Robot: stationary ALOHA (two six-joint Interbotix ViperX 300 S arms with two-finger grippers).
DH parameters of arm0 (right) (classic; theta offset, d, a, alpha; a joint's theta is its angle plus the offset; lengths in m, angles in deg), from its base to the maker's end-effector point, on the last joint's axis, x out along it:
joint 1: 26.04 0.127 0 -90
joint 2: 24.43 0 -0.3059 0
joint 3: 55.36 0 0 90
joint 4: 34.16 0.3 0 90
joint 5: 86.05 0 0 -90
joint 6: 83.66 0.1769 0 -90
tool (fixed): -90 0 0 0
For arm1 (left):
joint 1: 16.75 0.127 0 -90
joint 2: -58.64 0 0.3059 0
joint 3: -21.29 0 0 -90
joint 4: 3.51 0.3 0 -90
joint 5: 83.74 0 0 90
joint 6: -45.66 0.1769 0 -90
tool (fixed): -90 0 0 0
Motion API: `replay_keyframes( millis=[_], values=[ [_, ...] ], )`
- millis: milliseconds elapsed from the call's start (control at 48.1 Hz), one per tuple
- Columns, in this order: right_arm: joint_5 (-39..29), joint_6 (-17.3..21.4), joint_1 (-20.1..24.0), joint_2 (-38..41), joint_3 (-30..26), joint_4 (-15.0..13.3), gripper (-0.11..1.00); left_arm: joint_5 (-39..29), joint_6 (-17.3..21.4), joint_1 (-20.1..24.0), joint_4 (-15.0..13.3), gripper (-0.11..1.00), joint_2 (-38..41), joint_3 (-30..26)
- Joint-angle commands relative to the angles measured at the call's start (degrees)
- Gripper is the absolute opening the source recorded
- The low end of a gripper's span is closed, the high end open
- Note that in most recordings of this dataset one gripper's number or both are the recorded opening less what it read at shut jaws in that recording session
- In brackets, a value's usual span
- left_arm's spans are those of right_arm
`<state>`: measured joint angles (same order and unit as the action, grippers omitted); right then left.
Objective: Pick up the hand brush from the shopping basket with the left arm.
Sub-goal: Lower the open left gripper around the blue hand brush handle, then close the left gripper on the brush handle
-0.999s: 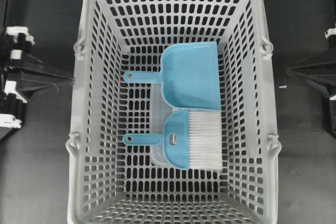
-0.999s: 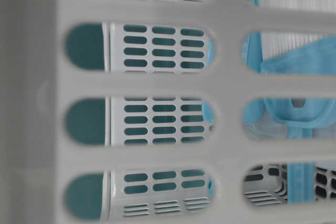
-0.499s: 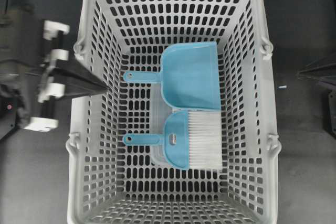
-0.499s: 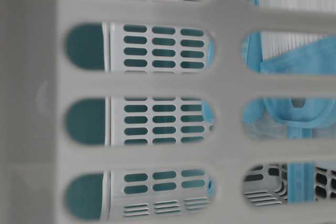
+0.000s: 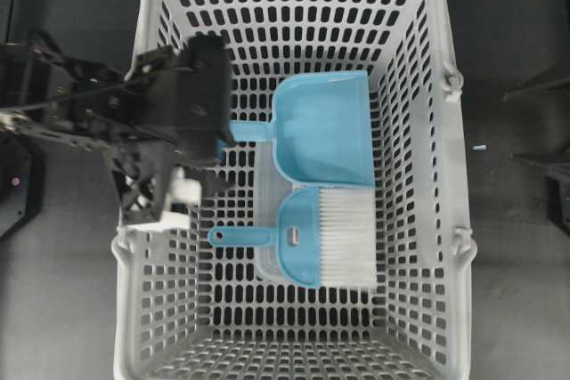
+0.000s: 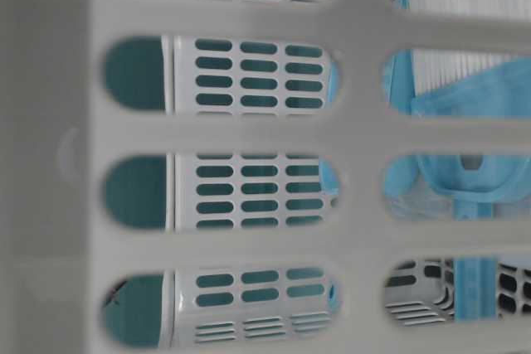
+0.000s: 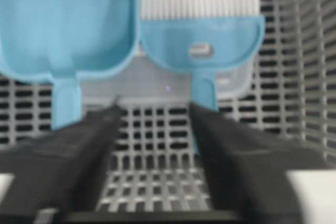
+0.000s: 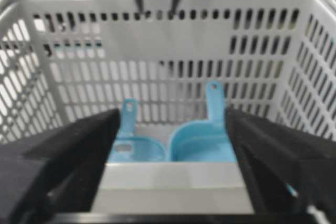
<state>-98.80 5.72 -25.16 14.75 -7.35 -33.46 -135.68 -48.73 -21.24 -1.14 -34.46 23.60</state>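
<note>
Left gripper jaws spread wide, empty, over the shopping basket's left wall, short of the hand brush. Brush lies flat on the basket floor, handle toward the gripper, bristles away, just beside the dustpan. Likely light, rigid plastic, smooth; bristles soft. Best hold: thin handle or rounded back. Slotted floor, tall walls crowd descent. Right gripper open, outside above the dark counter.

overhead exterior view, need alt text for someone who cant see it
The left arm reaches over the left wall of a light-grey shopping basket, partly covering the handle of a blue dustpan. The hand brush lies untouched on the basket floor just below the dustpan, handle pointing left, white bristles right.
</note>
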Motion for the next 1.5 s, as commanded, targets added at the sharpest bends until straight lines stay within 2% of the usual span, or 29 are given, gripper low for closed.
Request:
replay_keyframes(
  millis=[0, 62, 146, 291, 499, 645, 874, 1477],
  values=[
    [0.18, -0.09, 0.09, 0.26, -0.97, 0.00, 0.80, -1.14, -0.09, -0.70, 0.18, 0.68, 1.76, -2.64],
    [0.26, -0.09, 0.09, 0.09, -0.88, -0.09, 0.81, -2.81, -0.35, -1.14, 0.18, 0.83, 3.78, -3.34],
    [0.26, 0.09, 0.09, -0.26, -0.53, 0.00, 0.80, -3.87, -0.44, -2.11, 0.18, 0.91, 6.15, -4.31],
    [0.26, 0.35, 0.09, -1.14, 0.35, 0.00, 0.80, -4.48, -0.88, -3.78, 0.18, 0.90, 9.93, -5.36],
    [0.35, 0.44, 0.09, -2.11, 1.32, 0.00, 0.80, -4.48, -6.42, -4.66, 0.18, 0.90, 16.00, -5.19],
    [0.35, 0.44, 0.09, -2.55, 1.76, 0.00, 0.80, -4.13, -8.35, -5.19, 0.18, 0.90, 18.90, -3.96],
    [0.35, 0.44, 0.00, -3.16, 2.37, 0.00, 0.79, -3.52, -8.70, -7.29, 0.18, 0.90, 21.01, -3.08],
    [1.23, 0.53, 0.09, -3.34, 3.43, 0.18, 0.79, -0.97, -8.09, -6.86, 0.18, 0.90, 21.80, 1.49]
  ],
)
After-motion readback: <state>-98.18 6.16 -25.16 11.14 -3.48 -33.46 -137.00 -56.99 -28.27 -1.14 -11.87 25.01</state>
